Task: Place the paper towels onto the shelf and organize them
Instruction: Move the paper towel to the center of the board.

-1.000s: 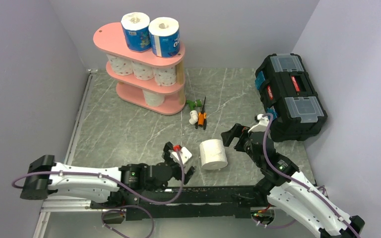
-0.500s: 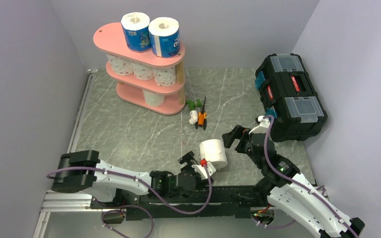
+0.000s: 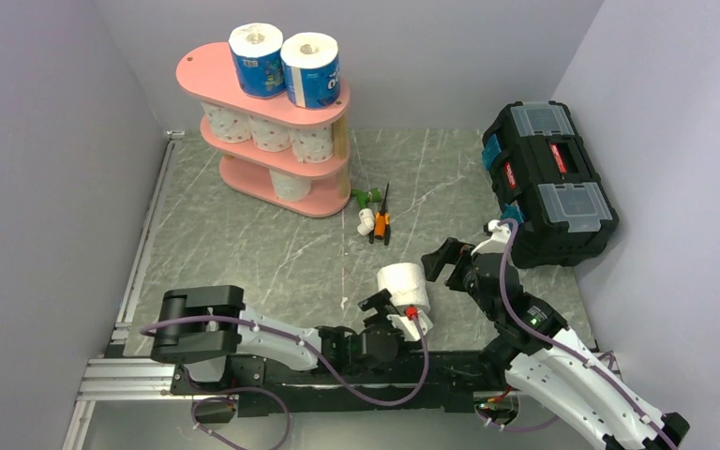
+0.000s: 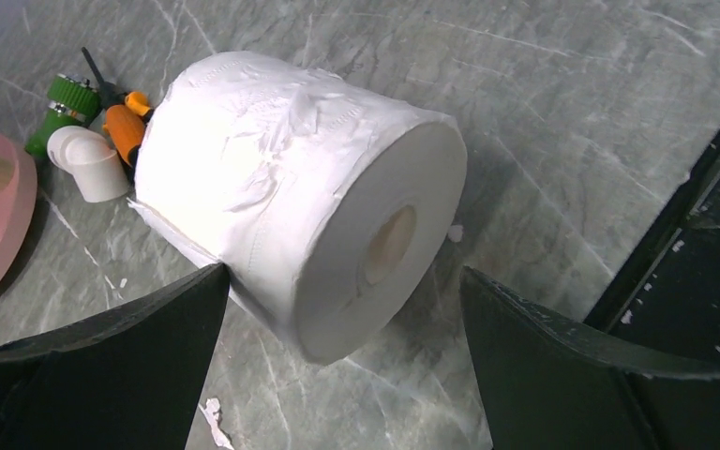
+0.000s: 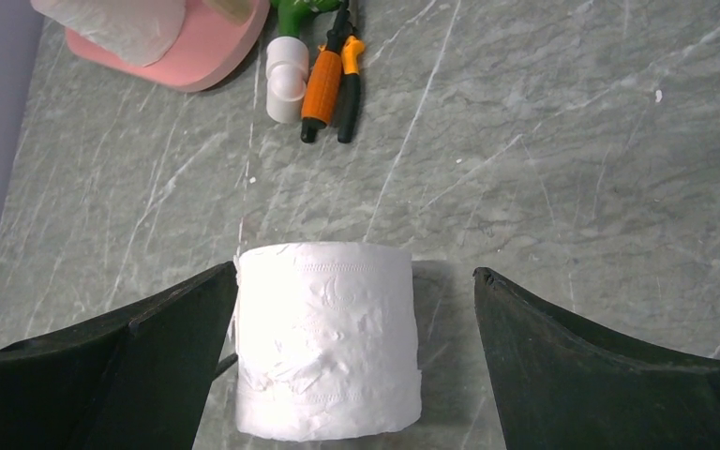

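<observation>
Eyes on the plain white paper roll [image 3: 403,284] lying on its side on the grey marbled table [image 3: 244,253]. That's the one roll off the stand.

Far back and left of it stands the pink three-tier shelf [image 3: 202,70]. The top board carries two blue-wrapped rolls [image 3: 257,61] side by side. Three pink-dotted rolls [image 3: 270,133] fill the middle tier. One plain roll [image 3: 291,185] shows on the bottom tier, and the board above hides the rest of that level.

Back and right of the loose roll sits the black toolbox [image 3: 548,178], lid closed, contents not readable.

Between the loose roll and the shelf lie a white-and-green plastic fitting [image 3: 366,211] and orange-handled pliers [image 3: 382,223].

The left gripper [image 4: 342,281] is at the roll's hollow-core end, jaws spread wide either side of it. The right gripper [image 5: 354,272] faces the roll's curved side, jaws just as wide. Neither is closed on the paper. Whether any finger brushes it, I can't tell.

Both wrist views catch only a pink sliver of the shelf.
</observation>
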